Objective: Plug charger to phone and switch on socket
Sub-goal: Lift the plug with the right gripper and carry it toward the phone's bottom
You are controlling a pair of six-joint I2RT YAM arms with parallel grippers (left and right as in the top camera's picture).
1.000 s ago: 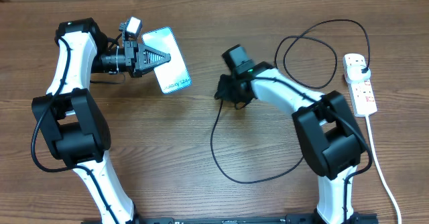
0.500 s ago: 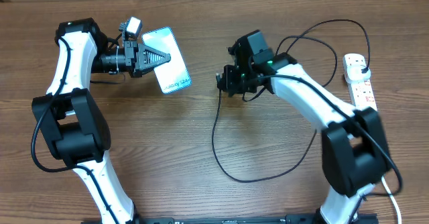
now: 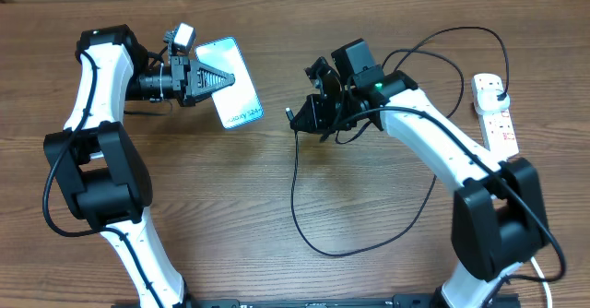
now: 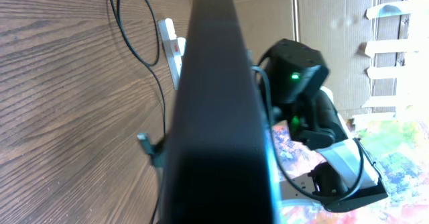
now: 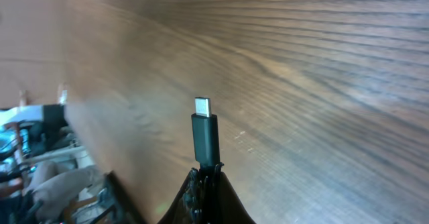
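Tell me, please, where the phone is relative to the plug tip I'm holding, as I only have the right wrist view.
Observer: Overhead, the phone lies to the left of the plug tip, apart from it and gripped by the left end effector.
Operator: Thank you. Is the other end plugged in?
Observer: A black plug sits at the far end of the socket, on the far right. I cannot tell the switch positions.
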